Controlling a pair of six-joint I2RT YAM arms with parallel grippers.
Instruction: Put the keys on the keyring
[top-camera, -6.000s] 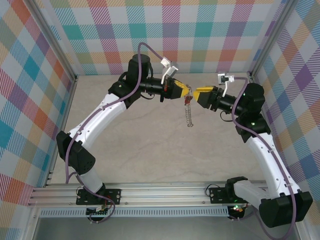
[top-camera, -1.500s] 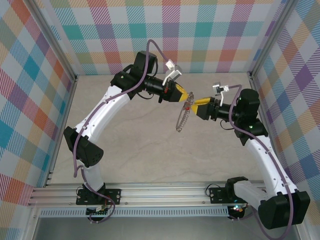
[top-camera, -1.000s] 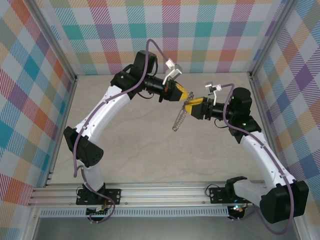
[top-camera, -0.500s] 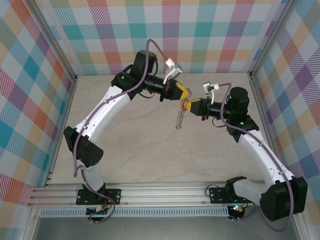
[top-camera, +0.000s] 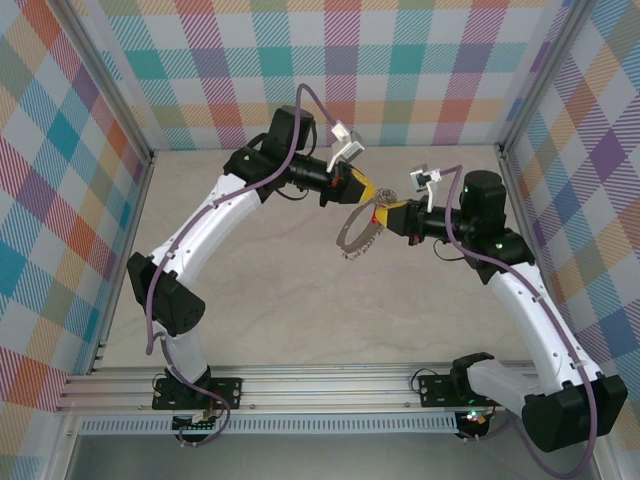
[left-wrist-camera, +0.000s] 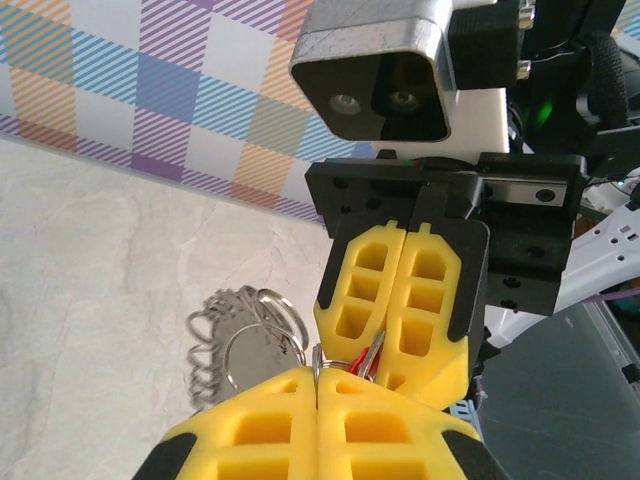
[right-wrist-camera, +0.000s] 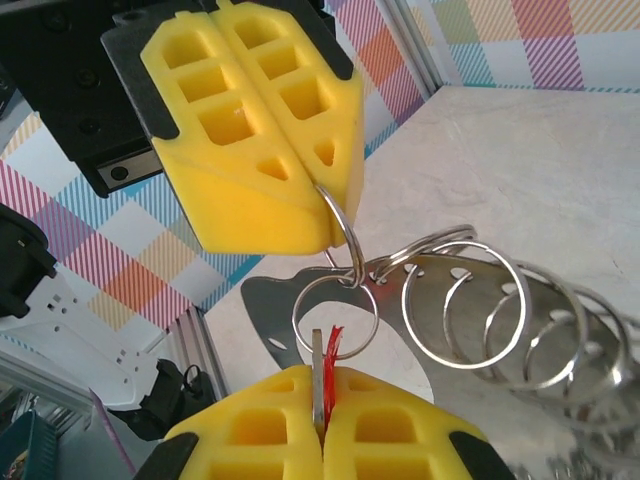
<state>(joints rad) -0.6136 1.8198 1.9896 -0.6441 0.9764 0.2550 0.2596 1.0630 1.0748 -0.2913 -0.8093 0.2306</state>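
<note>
Both arms meet above the middle of the table. My left gripper (top-camera: 368, 190) (left-wrist-camera: 318, 372) is shut on a small wire loop (right-wrist-camera: 345, 228) of the keyring (top-camera: 352, 238) (left-wrist-camera: 250, 358) (right-wrist-camera: 262, 300). The keyring hangs off that loop, tilted, showing its flat grey rim and several wire loops. My right gripper (top-camera: 383, 212) (right-wrist-camera: 322, 372) faces the left one tip to tip and is shut on the key (right-wrist-camera: 321, 350) (left-wrist-camera: 371, 357). Its silver blade and red head stick out just in front of a small split ring (right-wrist-camera: 303, 300). I cannot tell whether the key passes through it.
The beige table (top-camera: 300, 300) lies below the hanging keyring, boxed in by checked walls (top-camera: 60, 200). An aluminium rail (top-camera: 300, 385) runs along the near edge by the arm bases.
The right gripper has closed on the key. The keyring has swung from hanging edge-on to a tilted, open oval, and both wrists have dropped slightly.
</note>
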